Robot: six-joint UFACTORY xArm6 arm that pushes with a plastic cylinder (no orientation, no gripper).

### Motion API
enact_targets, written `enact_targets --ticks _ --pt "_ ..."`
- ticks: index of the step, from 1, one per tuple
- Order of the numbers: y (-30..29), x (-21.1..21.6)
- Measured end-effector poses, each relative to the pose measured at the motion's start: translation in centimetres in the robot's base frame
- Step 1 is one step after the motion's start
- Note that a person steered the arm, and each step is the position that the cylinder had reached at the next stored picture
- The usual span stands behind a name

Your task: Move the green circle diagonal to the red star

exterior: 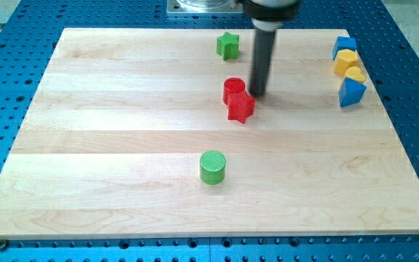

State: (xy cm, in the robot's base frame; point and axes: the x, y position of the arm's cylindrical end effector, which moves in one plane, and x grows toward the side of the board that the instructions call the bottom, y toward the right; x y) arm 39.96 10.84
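Green circle (212, 167) well nearer the camera than my tip (257, 94).

- I can read no text, label, brand, number or sign anywhere in my view.
- The wooden board (122, 145) shows only bare grain, and the blocks' faces carry only ridged texture, as far as I can tell at this sharpness.
- The blue perforated table (413, 44) around the board has holes but no markings I can make out.
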Motion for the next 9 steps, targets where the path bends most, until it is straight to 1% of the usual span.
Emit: enact_targets --ticks 1,2,3,4,5,6,7,8,9 --pt "0.5 7.9" --pt "-3.1 15.3" --pt "-7.3 18.2" --pt "-12.3 18.1" --pt "-14.7 17.0" --pt "-13.5 18.3" --pt "-9.5 20.6" --pt "-6.9 19.4" --pt "-9.6 16.0"
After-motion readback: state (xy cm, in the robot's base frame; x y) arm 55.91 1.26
